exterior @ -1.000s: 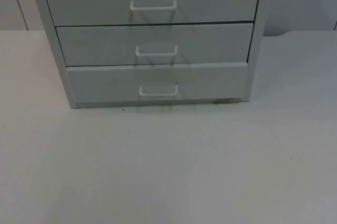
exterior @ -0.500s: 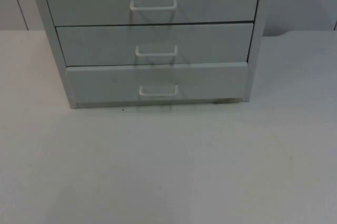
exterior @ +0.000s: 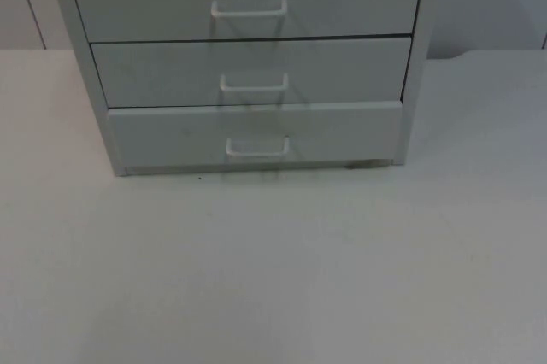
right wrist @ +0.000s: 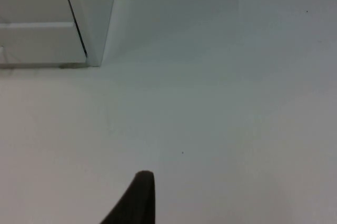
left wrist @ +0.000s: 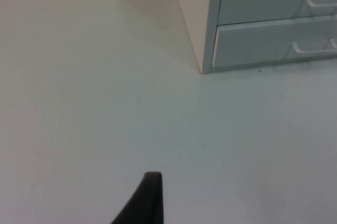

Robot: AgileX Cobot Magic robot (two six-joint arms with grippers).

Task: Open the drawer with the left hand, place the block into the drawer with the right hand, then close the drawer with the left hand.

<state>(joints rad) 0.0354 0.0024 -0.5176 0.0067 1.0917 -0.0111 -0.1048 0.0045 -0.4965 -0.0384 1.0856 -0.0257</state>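
Drawer cabinet (exterior: 248,65) at desk's (exterior: 273,278) far edge, top view: three pale grey drawers shut, white handles (exterior: 256,147). Left wrist view: cabinet's left side, left gripper's fingertip (left wrist: 145,203) over bare desk. Right wrist view: right side, right gripper's fingertip (right wrist: 134,200) likewise. Finger spacing: cannot tell.

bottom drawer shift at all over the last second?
No. In the top view the bottom drawer sits shut as before, its front in the same place against the cabinet's right post and its handle unmoved.
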